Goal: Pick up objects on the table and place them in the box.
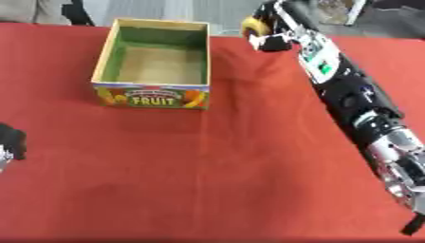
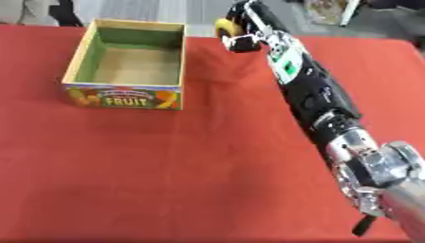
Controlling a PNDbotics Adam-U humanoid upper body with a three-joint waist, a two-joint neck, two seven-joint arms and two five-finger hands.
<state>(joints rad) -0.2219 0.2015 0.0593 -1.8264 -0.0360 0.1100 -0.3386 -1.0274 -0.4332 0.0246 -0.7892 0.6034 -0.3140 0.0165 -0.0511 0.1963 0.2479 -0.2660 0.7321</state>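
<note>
An open cardboard box (image 1: 152, 97) with a green inner wall and a "FRUIT" label on its front stands at the back left of the red table (image 1: 207, 180). Only its bare brown floor shows inside. My right arm stretches up the right side of the view to the table's far edge. There my right hand (image 2: 252, 29) is curled round a small round yellow object (image 2: 224, 26), just right of the box's far corner. Part of my left hand (image 1: 10, 141) shows at the left edge, low and away from the box.
The table's far edge runs just behind the box and the right hand, with grey floor beyond. My right forearm (image 1: 357, 95) lies across the right part of the red cloth. The cloth has a fold line down the middle.
</note>
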